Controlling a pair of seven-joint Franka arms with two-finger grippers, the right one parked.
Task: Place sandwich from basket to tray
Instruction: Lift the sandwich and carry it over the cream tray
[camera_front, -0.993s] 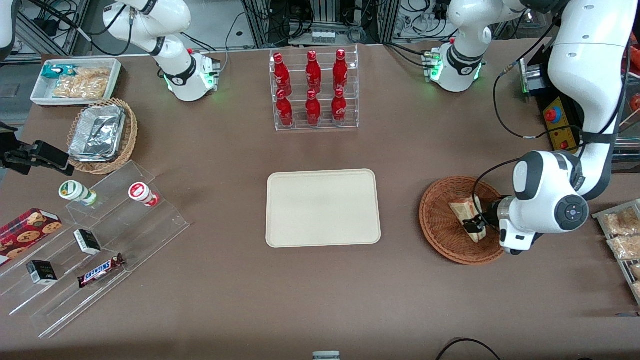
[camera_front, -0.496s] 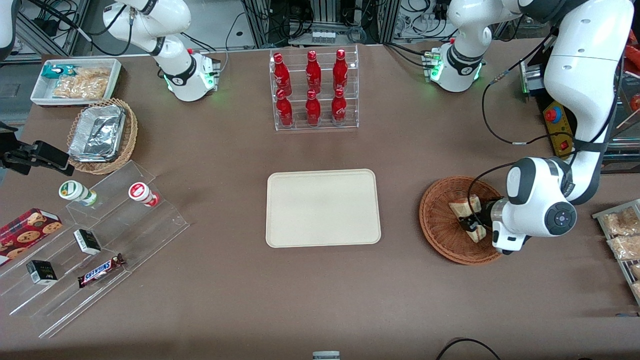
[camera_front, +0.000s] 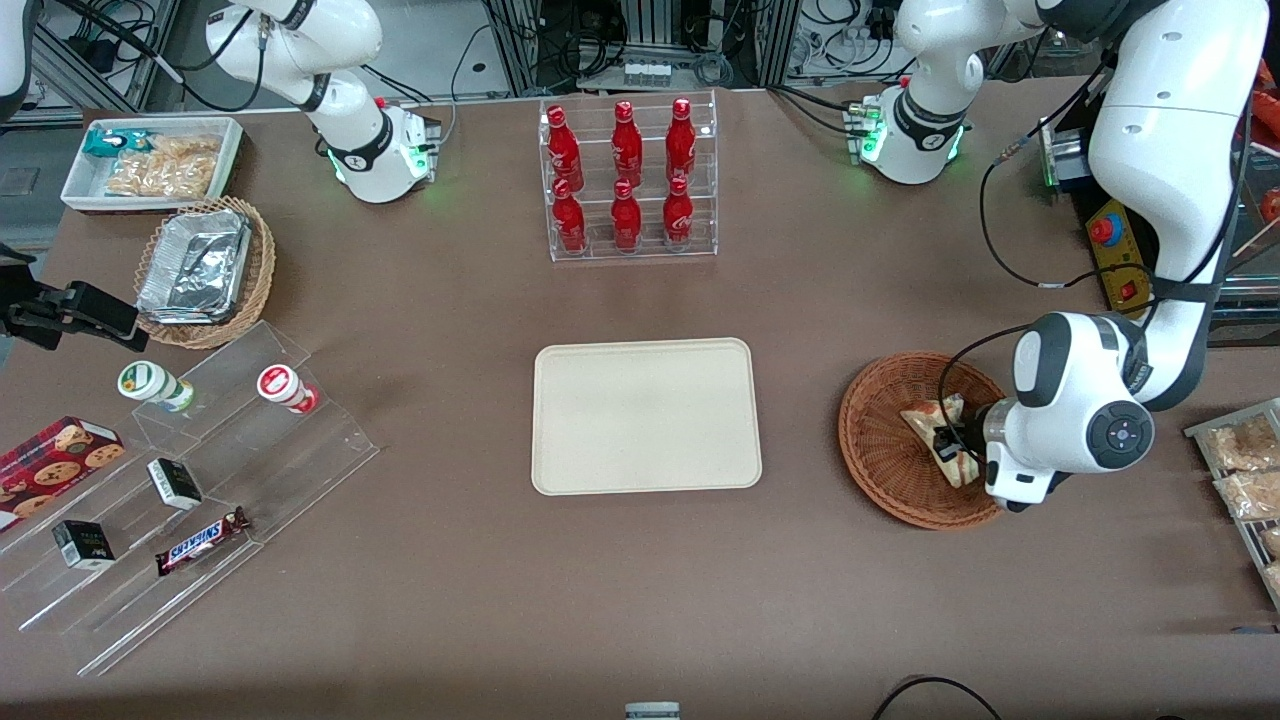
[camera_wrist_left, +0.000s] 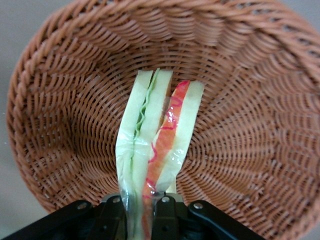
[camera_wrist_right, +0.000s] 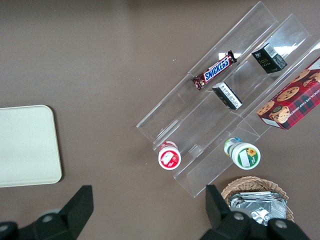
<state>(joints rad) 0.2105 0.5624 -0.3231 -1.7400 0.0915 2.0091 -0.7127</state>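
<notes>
Meanwhile, on the brown tabletop (camera_front: 450, 560), the working arm (camera_front: 1165, 180) drops from its base, folds at the elbow and turns its wrist to reach sideways, low over the basket (camera_front: 880, 455). Seen from the front, the cream tray (camera_front: 645, 415) lies bare at the tabletop's middle, with the reddish-brown basket at its 3 o'clock, well apart from it. A clear rack of red bottles (camera_front: 628, 180) stands at the tray's 12 o'clock. Inside the basket, the gripper (camera_front: 945, 443) has its jaws clenched on the sandwich (camera_front: 930, 425), which sits toward the 3 o'clock part of the wicker bowl. The wrist camera shows the wrapped sandwich (camera_wrist_left: 155, 145) standing on edge, green and red-orange layers facing the lens, its near end pinched between the black fingers (camera_wrist_left: 112, 217), the wicker wall (camera_wrist_left: 60, 125) curving around it.
</notes>
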